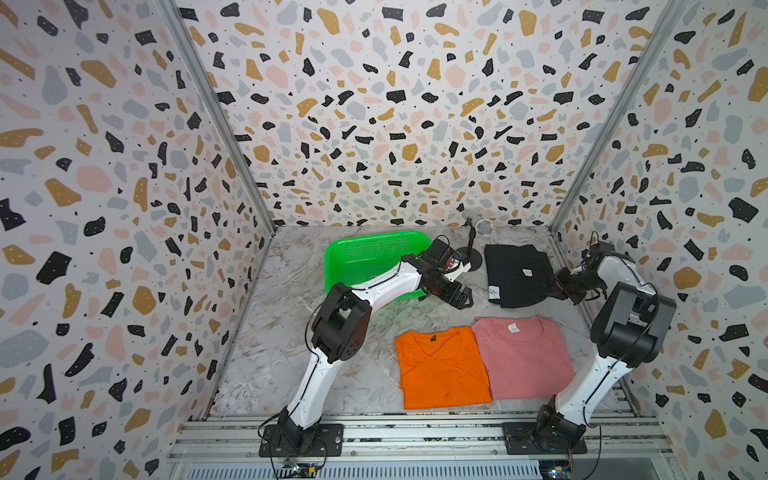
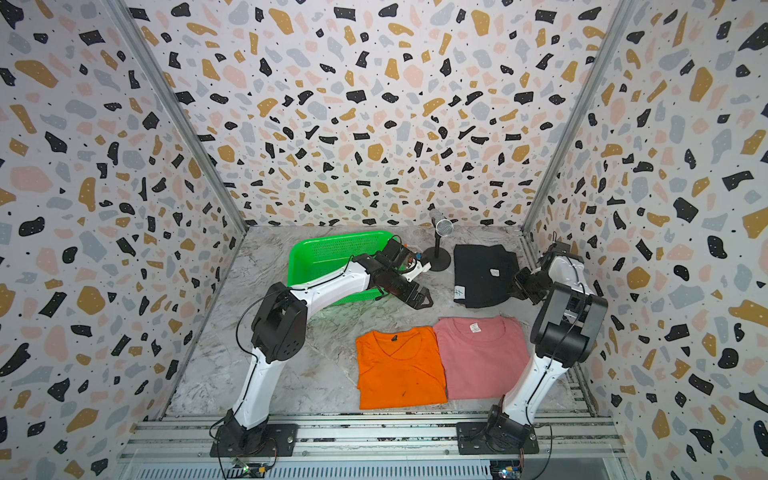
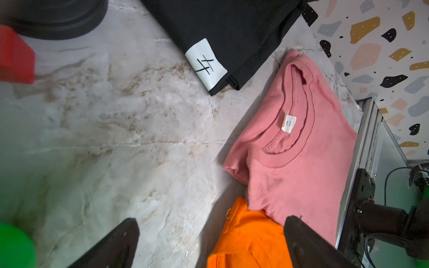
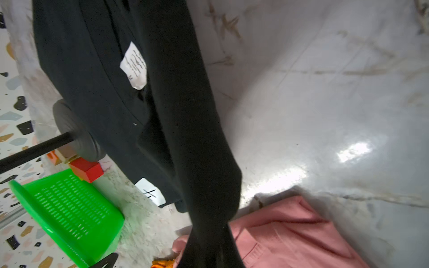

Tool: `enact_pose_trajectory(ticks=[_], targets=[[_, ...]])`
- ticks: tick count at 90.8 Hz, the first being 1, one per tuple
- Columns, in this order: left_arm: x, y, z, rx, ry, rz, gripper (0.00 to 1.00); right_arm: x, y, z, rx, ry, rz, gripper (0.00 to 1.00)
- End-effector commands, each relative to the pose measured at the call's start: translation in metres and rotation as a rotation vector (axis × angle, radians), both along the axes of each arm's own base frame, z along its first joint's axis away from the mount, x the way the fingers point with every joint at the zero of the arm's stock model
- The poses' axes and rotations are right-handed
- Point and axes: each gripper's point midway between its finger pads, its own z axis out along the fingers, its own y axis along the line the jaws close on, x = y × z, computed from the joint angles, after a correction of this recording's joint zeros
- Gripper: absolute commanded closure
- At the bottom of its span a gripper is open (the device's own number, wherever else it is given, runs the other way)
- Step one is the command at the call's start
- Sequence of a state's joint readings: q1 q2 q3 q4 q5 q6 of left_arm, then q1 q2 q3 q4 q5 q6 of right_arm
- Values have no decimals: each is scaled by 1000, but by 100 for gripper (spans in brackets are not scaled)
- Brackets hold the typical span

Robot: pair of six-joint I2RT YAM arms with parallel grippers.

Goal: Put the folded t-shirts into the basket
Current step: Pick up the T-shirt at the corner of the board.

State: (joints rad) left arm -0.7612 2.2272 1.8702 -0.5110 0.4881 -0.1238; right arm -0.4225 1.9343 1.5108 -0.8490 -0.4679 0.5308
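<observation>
On the marbled tabletop (image 1: 291, 365) inside terrazzo walls (image 1: 104, 166), the black t-shirt (image 1: 515, 270) lies at the back near the green basket (image 1: 365, 249), with the orange t-shirt (image 1: 440, 370) and pink t-shirt (image 1: 525, 359) touching side by side in front. Only the right wrist view shows black cloth drawn up into the right gripper (image 1: 562, 286), which is pinched tight on the shirt's edge. The left gripper (image 1: 460, 298), jaws spread, hangs over bare table between the basket and the black shirt, its arm crossing the basket's corner.
</observation>
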Motion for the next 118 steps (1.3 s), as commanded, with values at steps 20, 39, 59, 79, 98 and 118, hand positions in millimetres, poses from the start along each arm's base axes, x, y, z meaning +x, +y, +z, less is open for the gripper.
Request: enact_pose_trajectory(ticks=[20,39,59,79,98,118], targets=[[12,-45,14,-132,-242,-110,0,-6,19,36,96,-80,-124,100],[-10,-75,42,-273,-432,-301,0,-17,28,41,126,-104,-157,100],[-45,-118,58,-500,-782,-524,0,-29,37,42,153,-112,-170,100],[-31,-158,57,-491,-996,-466,0,-39,50,43,206,-129,-177,100],[-23,-188,35,-462,-1085,-471,0,-43,58,46,233,-144,-180,100],[-18,-205,25,-430,-1098,-471,0,-44,60,55,245,-155,-187,100]])
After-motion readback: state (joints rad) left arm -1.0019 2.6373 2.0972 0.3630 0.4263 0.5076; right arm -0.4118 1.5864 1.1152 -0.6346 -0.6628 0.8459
